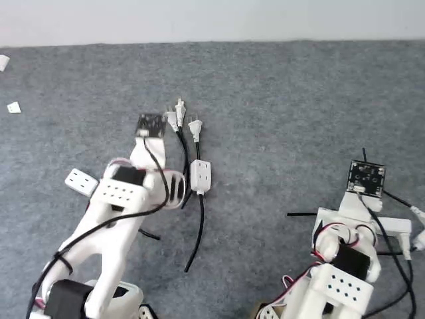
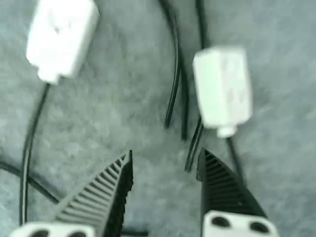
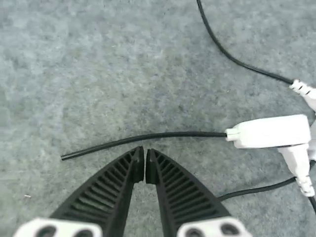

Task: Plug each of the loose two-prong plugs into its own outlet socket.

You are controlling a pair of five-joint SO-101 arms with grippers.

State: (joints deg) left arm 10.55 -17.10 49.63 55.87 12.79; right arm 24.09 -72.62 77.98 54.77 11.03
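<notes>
Left gripper (image 2: 166, 155) part open, empty, over black cords (image 2: 176, 64), prob. not touching; right gripper (image 3: 145, 153) closed, empty.

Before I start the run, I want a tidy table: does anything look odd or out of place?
Yes: the socket cord before the right gripper ends in a loose cut tip, joined to nothing. Two white scraps lie on the carpet.

Robotics test bench, prob. a lab or hobby workspace. Two white plastic arms, the left arm (image 1: 109, 249) & the right arm (image 1: 342, 282), sit side by side w/ bare wiring, and an exposed circuit board (image 1: 366, 175) tops each wrist. The table (image 1: 279, 100) has a grey felt-like cover, w/ a plain white wall (image 1: 212, 20) behind. A socket block (image 1: 200, 177) trails a short black cord (image 1: 198, 232), its far end loose on the cover.
</notes>
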